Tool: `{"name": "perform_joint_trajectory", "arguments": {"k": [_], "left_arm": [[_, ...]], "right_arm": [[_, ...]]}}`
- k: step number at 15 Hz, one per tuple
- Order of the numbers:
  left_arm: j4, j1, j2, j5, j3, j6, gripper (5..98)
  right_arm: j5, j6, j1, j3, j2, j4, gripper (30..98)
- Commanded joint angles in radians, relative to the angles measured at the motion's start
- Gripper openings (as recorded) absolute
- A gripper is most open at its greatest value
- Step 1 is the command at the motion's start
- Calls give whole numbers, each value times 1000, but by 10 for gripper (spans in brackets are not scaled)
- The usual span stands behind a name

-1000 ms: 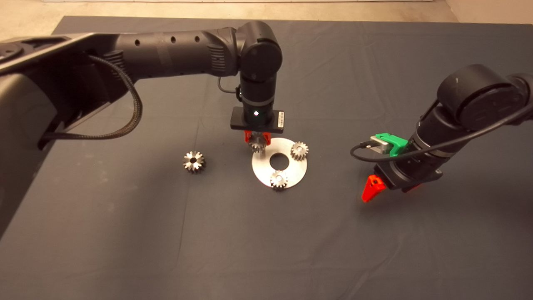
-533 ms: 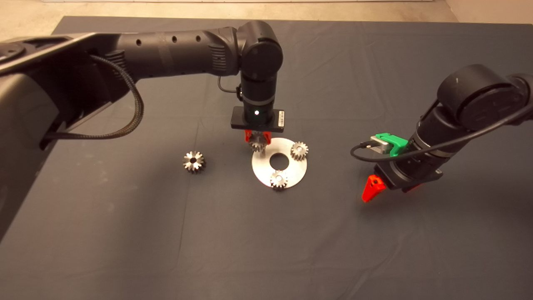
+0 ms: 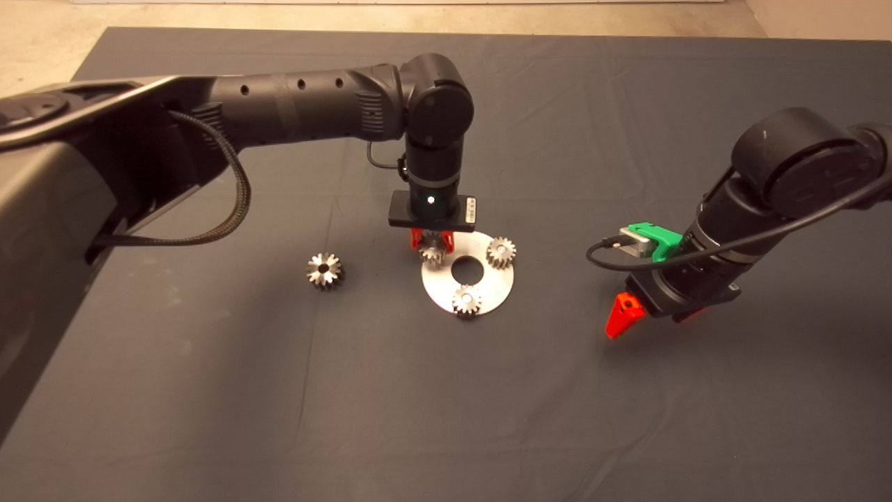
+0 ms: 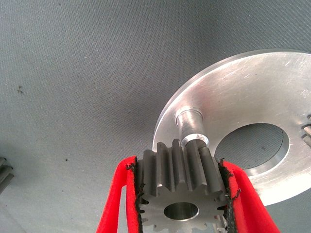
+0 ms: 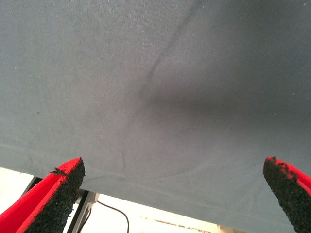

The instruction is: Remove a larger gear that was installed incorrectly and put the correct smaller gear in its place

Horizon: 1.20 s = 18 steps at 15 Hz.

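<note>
My left gripper hangs over the far-left part of the round silver plate and is shut on the smaller gear, a bright silver one with fine teeth. The gear sits between both red pads just above the plate's bare post; I cannot tell if it touches the post. Two matching small gears stand on the plate. The larger gear, darker with chunky teeth, lies alone on the mat left of the plate. My right gripper hovers open over bare mat to the right, holding nothing.
The plate has a large centre hole. The dark mat spreads wide around everything. The right wrist view shows the mat's edge with pale floor and a cable beyond it.
My left gripper has come down with the smaller gear, closer to the plate and its post. The right arm and the larger gear have not moved.
</note>
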<state>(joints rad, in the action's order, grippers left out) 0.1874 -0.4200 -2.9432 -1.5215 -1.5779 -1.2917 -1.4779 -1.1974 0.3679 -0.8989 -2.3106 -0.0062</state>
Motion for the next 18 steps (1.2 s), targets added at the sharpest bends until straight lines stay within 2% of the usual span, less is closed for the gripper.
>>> {"name": "perform_joint_trajectory", "arguments": {"k": [1,11,14,18], "left_arm": [[3,1,-9,-137,-22,12,257],[-5,-23,-14,-137,-20,14,257],[-6,-65,-15,-137,-20,14,256],[-6,-68,-17,-137,-17,14,256]], "right_arm": [[2,-4,14,0,-5,25,971],[4,-2,14,0,-21,25,971],[4,-2,13,0,-22,25,971],[4,-2,13,-6,-22,26,971]]}}
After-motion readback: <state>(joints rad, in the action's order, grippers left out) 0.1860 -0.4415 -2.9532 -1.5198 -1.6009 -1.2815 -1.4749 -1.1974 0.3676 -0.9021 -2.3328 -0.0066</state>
